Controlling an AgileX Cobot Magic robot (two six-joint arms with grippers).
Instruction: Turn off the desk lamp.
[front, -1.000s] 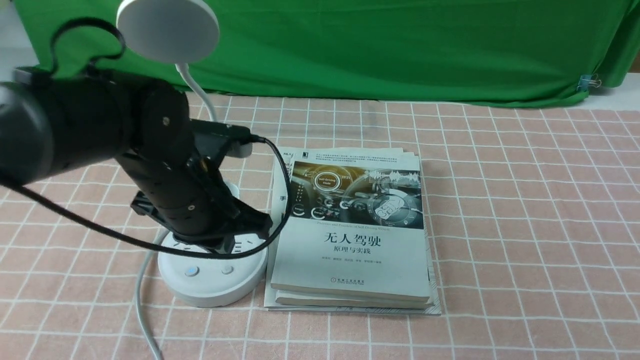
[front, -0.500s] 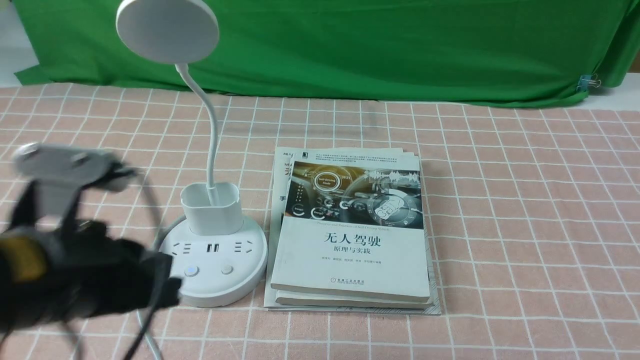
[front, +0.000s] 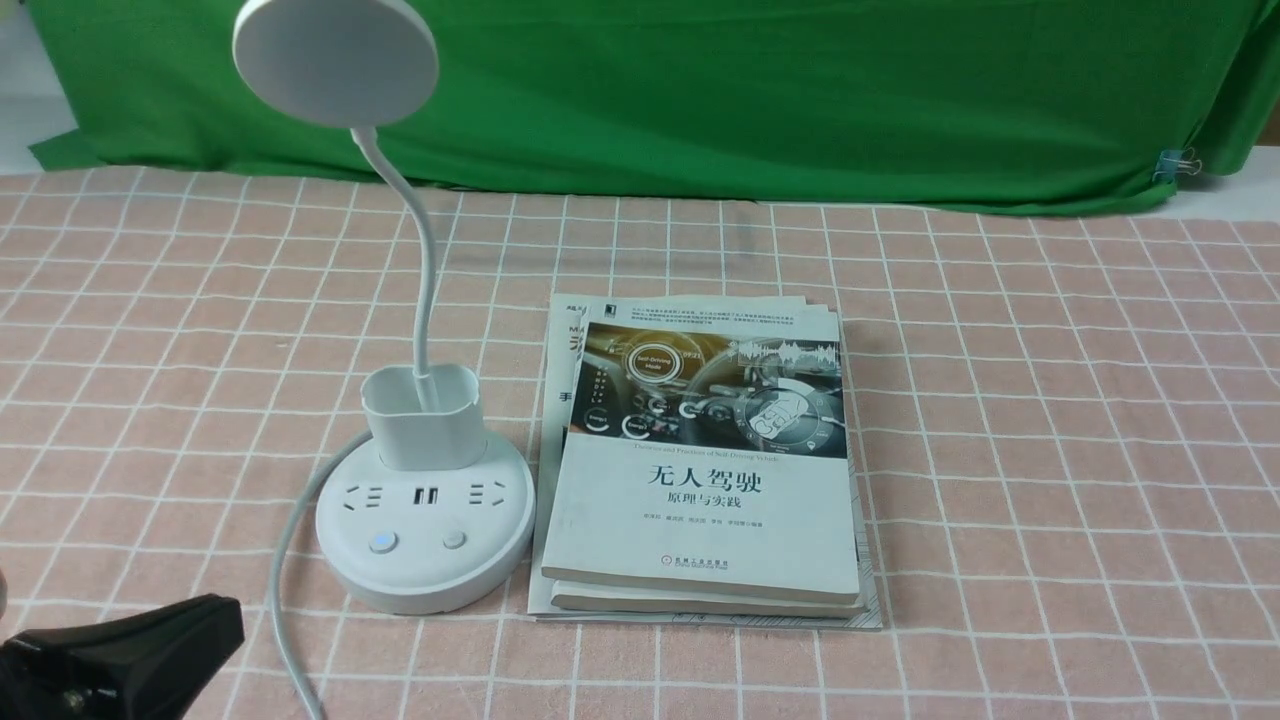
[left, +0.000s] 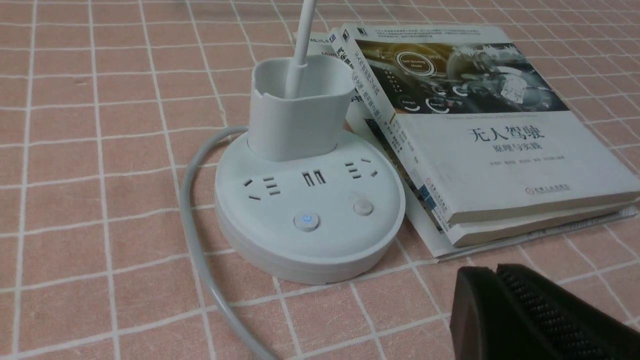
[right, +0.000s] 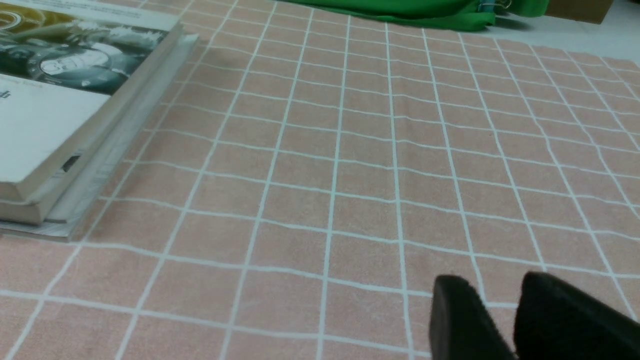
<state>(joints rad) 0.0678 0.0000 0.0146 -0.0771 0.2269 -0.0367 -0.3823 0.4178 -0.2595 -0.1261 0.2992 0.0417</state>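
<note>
Now the lamp (front: 422, 420) stands in the open again: a second ago the left arm was bent right over its base (front: 430, 575), half a second ago it was swinging away, and now only the left gripper (front: 130, 645) shows in the near left corner of the front view, well clear of the lamp, its jaws seemingly pressed together on nothing. That reads as the press done and the arm going home. The round head (front: 335, 60) looks a flat, dull white with no glow that I can make out, so the light is probably off, though from this angle I can't be sure. On the base the left button (front: 381, 543) shows a small blue ring and the right button (front: 455, 539) is plain. The lamp sits upright, left of centre on the checked cloth (front: 1000, 450), its cord (front: 283, 560) trailing toward the near edge. The books (front: 700, 520) lie just beside the base on its right. The right gripper (right: 495, 292) hovers well above bare cloth beyond the books, jaws a crack apart and empty.
</note>
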